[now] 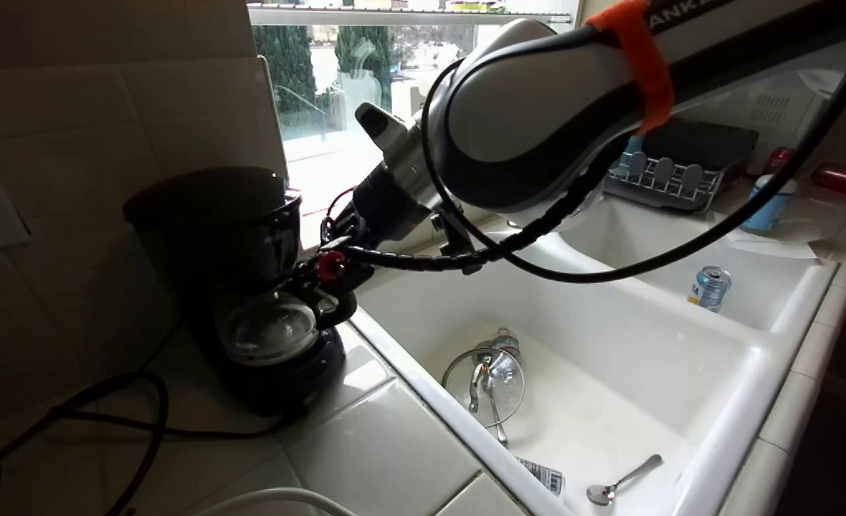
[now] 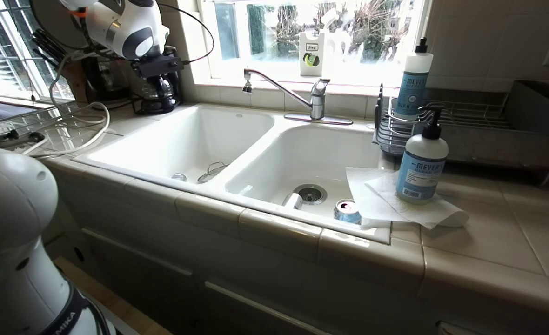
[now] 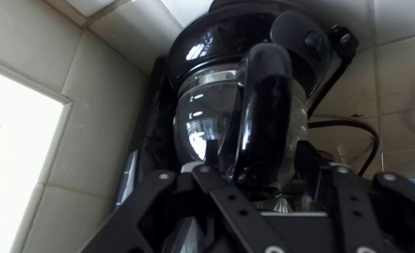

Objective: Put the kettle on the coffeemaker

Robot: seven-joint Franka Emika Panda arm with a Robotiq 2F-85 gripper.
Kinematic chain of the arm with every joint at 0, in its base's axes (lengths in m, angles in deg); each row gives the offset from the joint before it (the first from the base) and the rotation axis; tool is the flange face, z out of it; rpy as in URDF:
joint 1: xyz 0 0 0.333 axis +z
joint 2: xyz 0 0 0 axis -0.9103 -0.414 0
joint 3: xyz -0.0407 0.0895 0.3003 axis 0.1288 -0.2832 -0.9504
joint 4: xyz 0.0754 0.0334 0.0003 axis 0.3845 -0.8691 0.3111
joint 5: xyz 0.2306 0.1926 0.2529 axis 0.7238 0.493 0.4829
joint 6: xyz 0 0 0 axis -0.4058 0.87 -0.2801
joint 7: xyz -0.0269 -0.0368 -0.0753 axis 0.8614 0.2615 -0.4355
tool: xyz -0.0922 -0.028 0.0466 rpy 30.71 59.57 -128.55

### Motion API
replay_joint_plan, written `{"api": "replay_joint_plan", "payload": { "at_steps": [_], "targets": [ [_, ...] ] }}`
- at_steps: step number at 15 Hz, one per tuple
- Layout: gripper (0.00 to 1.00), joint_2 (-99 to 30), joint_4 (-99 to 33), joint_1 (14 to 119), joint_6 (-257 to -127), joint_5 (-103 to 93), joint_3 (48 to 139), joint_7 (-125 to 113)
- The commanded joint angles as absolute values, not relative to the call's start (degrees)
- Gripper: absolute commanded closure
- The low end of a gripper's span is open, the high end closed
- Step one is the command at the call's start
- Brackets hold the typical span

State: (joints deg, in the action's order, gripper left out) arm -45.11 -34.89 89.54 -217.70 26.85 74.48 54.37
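Note:
The coffeemaker (image 1: 211, 222) stands on the tiled counter in the corner beside the window; its base also shows in the wrist view (image 3: 225, 38). The kettle (image 1: 269, 333), clear glass with a black handle, is upright in the coffeemaker, its bottom at the base plate. The wrist view shows it upside down, with the kettle (image 3: 207, 105) against the round base and its handle (image 3: 265, 109) towards me. My gripper (image 3: 258, 151) has one finger on each side of the handle, with a visible gap on both sides, so it is open around it. The kettle's lid is mostly hidden by the gripper.
The white double sink (image 1: 609, 358) lies beside the coffeemaker and holds a glass lid (image 1: 459, 387), a spoon (image 1: 606, 493) and a can (image 1: 711, 287). The dark cord (image 1: 158, 423) loops over the counter. A chrome faucet (image 2: 318, 100) stands behind the sink.

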Motion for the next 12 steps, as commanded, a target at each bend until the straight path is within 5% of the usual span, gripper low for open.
{"api": "replay_joint_plan", "payload": {
  "at_steps": [1, 3, 12],
  "targets": [
    [0.07, -44.35, -35.87, 90.44, -216.31, 24.65, 75.73, 53.98],
    [0.00, -43.24, -36.82, 91.33, -215.19, 22.41, 77.28, 52.53],
    [0.00, -31.18, -45.83, 83.47, -196.85, 11.82, 69.04, 33.80]
  ]
}}
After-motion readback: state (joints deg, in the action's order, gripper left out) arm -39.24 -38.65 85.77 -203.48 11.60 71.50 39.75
